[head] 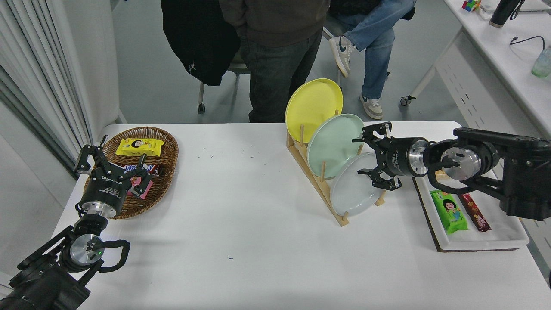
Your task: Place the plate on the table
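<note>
Right gripper (pixel 366 160) comes in horizontally from the right edge, fingers spread wide apart, holding nothing. Its tips sit at the upper right rim of the plate (pixel 351 191); contact or a small gap, cannot tell. Likely lined up to pinch the rim from the side, since the rim is the only part a slotted plate offers.

The plate is just left of and below the tips: pale grey, round, raised rim, matte. It stands tilted on edge in the nearest slot of a wooden rack (pixel 316 181), pegs keeping it from tipping. 2 more plates lie beyond it, away from the tips: mint (pixel 331 142), then yellow (pixel 312 105), each overlapping the next.

Behind the gripper's wrist, a white tray (pixel 508 237) holds 2 snack packs.

Bare table (pixel 258 215) left of the rack looks the sensible landing spot.

Left gripper (pixel 109 165) is parked far left over a wicker basket (pixel 165 172), fingers apart.
</note>
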You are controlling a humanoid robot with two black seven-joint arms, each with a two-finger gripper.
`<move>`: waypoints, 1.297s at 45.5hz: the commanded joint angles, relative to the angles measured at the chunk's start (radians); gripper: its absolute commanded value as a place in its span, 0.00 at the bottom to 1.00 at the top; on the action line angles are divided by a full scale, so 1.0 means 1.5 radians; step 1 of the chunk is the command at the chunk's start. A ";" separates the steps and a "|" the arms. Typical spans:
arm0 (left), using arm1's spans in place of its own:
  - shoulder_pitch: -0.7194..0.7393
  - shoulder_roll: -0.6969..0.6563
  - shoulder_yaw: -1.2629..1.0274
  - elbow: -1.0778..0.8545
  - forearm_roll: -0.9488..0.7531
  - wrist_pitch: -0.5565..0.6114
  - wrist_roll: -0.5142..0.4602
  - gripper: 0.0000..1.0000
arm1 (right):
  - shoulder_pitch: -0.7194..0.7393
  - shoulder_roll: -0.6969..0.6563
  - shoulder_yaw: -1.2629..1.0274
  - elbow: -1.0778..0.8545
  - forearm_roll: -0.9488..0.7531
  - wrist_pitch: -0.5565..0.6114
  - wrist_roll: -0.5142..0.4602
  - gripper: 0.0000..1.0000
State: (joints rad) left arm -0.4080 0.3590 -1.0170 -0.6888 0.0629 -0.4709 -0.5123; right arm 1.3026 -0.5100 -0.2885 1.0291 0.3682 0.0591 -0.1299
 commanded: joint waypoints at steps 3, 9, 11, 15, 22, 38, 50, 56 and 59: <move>0.000 0.000 0.000 0.000 0.000 0.000 0.000 0.98 | -0.001 0.001 0.002 0.000 0.000 0.001 0.000 0.60; 0.000 0.000 0.000 0.000 0.000 0.000 0.000 0.98 | -0.001 0.001 0.001 0.000 -0.001 0.001 0.000 0.57; 0.000 0.000 0.000 0.000 0.000 0.000 0.000 0.98 | -0.002 0.001 0.001 0.000 0.000 0.000 0.000 0.55; 0.000 0.000 0.000 0.000 0.000 0.000 0.000 0.98 | -0.001 0.001 0.001 0.000 -0.001 0.001 -0.004 0.52; 0.000 0.000 0.000 0.000 0.000 0.000 0.000 0.98 | 0.002 0.001 0.002 0.002 0.000 0.001 -0.035 0.42; 0.000 0.000 0.000 0.000 0.000 0.000 0.000 0.98 | -0.004 -0.002 0.045 0.006 0.000 0.003 -0.105 0.41; 0.000 0.000 0.000 0.000 0.000 0.000 0.000 0.98 | -0.001 -0.005 0.056 0.003 0.000 0.005 -0.105 0.41; 0.000 0.000 0.000 0.000 0.000 0.000 0.000 0.98 | 0.001 -0.005 0.057 0.002 0.000 0.003 -0.109 0.33; 0.000 0.000 0.000 0.000 0.000 0.000 0.000 0.98 | 0.003 -0.006 0.057 0.002 0.000 0.001 -0.111 0.32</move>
State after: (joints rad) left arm -0.4080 0.3590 -1.0170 -0.6887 0.0629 -0.4709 -0.5124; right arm 1.3009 -0.5161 -0.2119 1.0342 0.3682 0.0644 -0.2831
